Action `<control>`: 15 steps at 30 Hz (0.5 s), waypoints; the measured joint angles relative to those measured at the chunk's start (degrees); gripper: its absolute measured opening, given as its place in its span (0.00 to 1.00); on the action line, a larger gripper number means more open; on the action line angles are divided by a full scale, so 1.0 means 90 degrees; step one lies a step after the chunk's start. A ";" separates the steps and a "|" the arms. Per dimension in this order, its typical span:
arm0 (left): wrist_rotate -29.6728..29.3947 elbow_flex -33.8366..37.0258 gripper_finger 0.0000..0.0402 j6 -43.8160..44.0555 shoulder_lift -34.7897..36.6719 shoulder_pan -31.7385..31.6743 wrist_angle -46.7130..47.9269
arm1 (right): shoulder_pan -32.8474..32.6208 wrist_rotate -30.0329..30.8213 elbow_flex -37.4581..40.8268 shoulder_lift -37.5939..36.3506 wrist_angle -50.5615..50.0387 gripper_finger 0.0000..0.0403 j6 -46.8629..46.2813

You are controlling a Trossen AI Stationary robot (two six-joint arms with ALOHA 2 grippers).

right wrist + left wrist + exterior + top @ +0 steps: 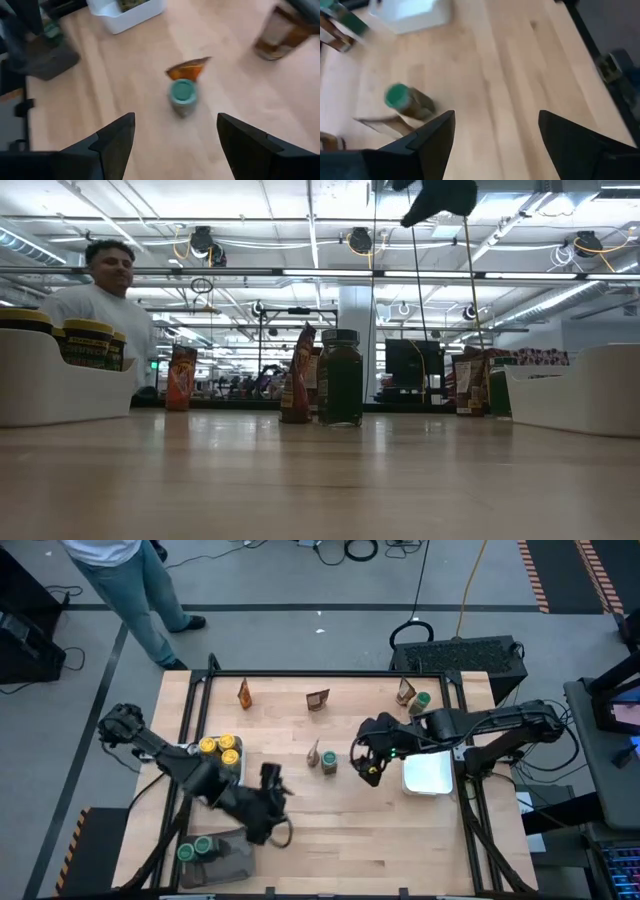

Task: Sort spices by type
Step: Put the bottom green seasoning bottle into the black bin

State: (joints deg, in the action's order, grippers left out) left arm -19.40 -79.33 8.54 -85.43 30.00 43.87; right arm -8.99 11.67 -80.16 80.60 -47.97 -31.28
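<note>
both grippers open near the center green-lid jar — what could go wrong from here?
1. The packet stands right beside the green-lid jar; the right gripper closing in could knock it over.
2. The left gripper is near that jar too; both arms reaching for it could collide.

Pale blond wooden table [330,810], faintly streaked with grain. Yellow-lidded jars [219,748] in a white tray [187,749] — green-lidded jars [193,848] in a dark grey tray [235,858]. Another green-lidded jar [329,761] with dark contents beside a brown-orange packet [314,752]. More brown-orange packets [244,693] at the far edge. Second white tray [428,776] — plain. Black arms, black frame; grey floor with orange-striped tape.
</note>
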 joint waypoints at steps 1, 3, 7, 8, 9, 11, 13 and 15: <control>0.0073 0.0000 0.72 -0.0141 -0.0002 -0.0177 -0.0149 | 0.0000 0.0134 0.0000 -0.0090 -0.0139 0.66 0.0037; 0.0233 0.0000 0.72 -0.0360 -0.0005 -0.0553 -0.0482 | 0.0000 0.0377 0.0000 -0.0278 -0.0418 0.66 0.0054; 0.0518 0.0000 0.72 -0.0579 -0.0005 -0.1314 -0.1022 | 0.0059 0.0591 0.0000 -0.0626 -0.0747 0.66 0.0078; 0.0606 0.0000 0.72 -0.0622 -0.0005 -0.1500 -0.1167 | 0.0079 0.0626 0.0000 -0.0724 -0.0780 0.66 0.0100; 0.0685 0.0000 0.72 -0.0654 -0.0005 -0.1688 -0.1328 | 0.0083 0.0679 0.0000 -0.0810 -0.0851 0.66 0.0102; 0.0860 0.0000 0.72 -0.0656 -0.0005 -0.2035 -0.1652 | 0.0114 0.0715 0.0000 -0.0987 -0.0958 0.66 0.0125; 0.1067 0.0000 0.72 -0.0654 -0.0046 -0.2347 -0.1885 | 0.0166 0.0718 0.0000 -0.1150 -0.0995 0.66 0.0204; 0.1205 0.0000 0.72 -0.0557 -0.0130 -0.2623 -0.2125 | 0.0207 0.0718 0.0000 -0.1299 -0.1014 0.66 0.0271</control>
State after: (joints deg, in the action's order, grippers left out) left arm -8.55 -79.33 3.54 -86.60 6.39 24.74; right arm -7.13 18.14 -80.16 68.91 -57.10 -28.85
